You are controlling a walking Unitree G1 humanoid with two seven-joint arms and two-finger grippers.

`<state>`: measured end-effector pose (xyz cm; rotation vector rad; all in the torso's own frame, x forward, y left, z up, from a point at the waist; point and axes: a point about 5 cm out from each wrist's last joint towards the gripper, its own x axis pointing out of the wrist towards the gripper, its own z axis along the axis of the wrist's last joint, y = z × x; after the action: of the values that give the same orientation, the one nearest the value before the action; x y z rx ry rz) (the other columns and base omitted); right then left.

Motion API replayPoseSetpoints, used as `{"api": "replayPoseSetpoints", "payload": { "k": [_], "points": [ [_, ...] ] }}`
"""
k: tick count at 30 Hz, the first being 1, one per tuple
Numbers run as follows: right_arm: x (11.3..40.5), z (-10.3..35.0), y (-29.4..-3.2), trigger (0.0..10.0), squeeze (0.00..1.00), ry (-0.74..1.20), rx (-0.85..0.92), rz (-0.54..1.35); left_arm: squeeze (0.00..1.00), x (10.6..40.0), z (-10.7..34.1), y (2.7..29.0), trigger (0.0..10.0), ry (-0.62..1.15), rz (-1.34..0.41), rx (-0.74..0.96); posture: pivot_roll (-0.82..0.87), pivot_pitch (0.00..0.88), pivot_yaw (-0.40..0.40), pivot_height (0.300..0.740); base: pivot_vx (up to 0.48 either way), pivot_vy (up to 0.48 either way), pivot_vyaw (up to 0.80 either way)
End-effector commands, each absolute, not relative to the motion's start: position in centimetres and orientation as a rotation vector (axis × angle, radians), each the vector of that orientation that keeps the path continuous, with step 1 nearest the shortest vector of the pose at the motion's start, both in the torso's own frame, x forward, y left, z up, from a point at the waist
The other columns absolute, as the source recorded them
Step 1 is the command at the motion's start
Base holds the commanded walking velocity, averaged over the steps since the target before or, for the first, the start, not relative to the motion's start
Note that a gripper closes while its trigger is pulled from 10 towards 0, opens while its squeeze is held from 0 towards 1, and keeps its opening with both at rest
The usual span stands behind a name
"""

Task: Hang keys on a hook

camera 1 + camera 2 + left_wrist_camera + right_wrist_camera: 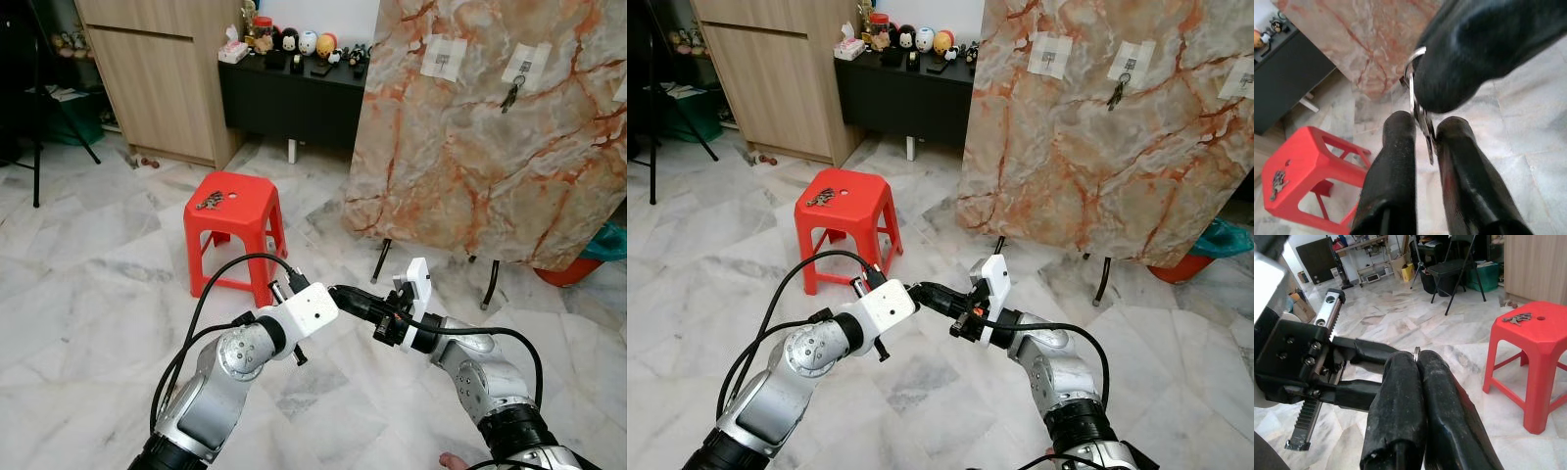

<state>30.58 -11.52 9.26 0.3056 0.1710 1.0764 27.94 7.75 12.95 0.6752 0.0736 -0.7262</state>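
We've got the right gripper [1418, 363] clenched on the key ring [1411, 83], left gripper [1422, 128] loosely astride the keys [1423, 126]. Light, stiff, slippery metal w/ dangling bits; grip the ring, not blades.

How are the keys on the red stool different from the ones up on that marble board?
The stool keys lie flat on the red stool's top; the board keys hang straight down from a white patch on the marble board. The stool keys sit low, nearer the robot; the board keys are high and farther. Both are small dark bunches, clear of the left claw and right claw.
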Motion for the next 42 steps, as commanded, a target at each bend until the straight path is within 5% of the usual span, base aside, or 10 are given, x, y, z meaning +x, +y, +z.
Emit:
{"api": "replayPoseSetpoints", "payload": {
  "k": [1,8,9,13,14,18,19,20,21,42],
  "points": [
    [30.76,9.21,-12.16,0.0,0.00,0.173,0.295,1.054,1.00,27.80,13.39,7.44,10.0,0.057,-0.749,0.659,0.11,0.000,-0.112,0.740,0.000,0.000,0.00],
    [30.77,9.11,-12.12,0.0,0.00,0.177,0.297,1.053,1.00,27.84,13.54,7.61,10.0,0.056,-0.750,0.664,0.11,0.000,-0.113,0.740,0.000,0.000,0.00],
    [30.78,9.10,-12.11,0.0,0.00,0.177,0.296,1.052,0.39,27.83,13.54,7.63,10.0,0.057,-0.750,0.665,0.11,0.000,-0.113,0.740,0.000,0.000,0.00],
    [30.83,9.13,-12.09,0.0,0.00,0.175,0.297,1.051,0.39,27.80,13.40,7.66,10.0,0.072,-0.757,0.670,0.11,0.000,-0.113,0.740,0.000,0.000,0.00],
    [30.83,9.12,-12.07,0.0,0.00,0.175,0.297,1.051,0.00,27.79,13.36,7.67,10.0,0.072,-0.758,0.672,0.12,0.000,-0.111,0.740,0.000,0.000,0.00],
    [30.85,9.12,-11.97,0.0,0.00,0.173,0.297,1.051,0.00,27.79,13.24,7.68,10.0,0.074,-0.757,0.670,0.11,0.000,-0.110,0.740,0.000,0.000,0.00],
    [30.84,9.14,-11.93,0.0,0.00,0.173,0.296,1.053,0.00,27.82,13.26,7.71,1.6,0.075,-0.755,0.672,0.11,0.000,-0.109,0.740,0.000,0.000,0.00],
    [30.83,9.15,-11.92,0.0,0.00,0.172,0.296,1.054,0.00,27.83,13.27,7.72,1.6,0.075,-0.753,0.673,0.11,0.000,-0.109,0.740,0.000,0.000,0.00],
    [30.82,9.17,-11.87,0.0,0.00,0.171,0.298,1.055,0.00,27.81,13.32,7.70,0.0,0.073,-0.753,0.663,0.12,0.000,-0.108,0.740,0.000,0.000,0.00],
    [30.78,9.13,-11.84,0.0,0.00,0.170,0.300,1.053,0.00,27.85,13.69,7.44,0.0,0.049,-0.756,0.661,0.11,0.000,-0.109,0.740,0.000,0.000,0.00]
  ]
}}
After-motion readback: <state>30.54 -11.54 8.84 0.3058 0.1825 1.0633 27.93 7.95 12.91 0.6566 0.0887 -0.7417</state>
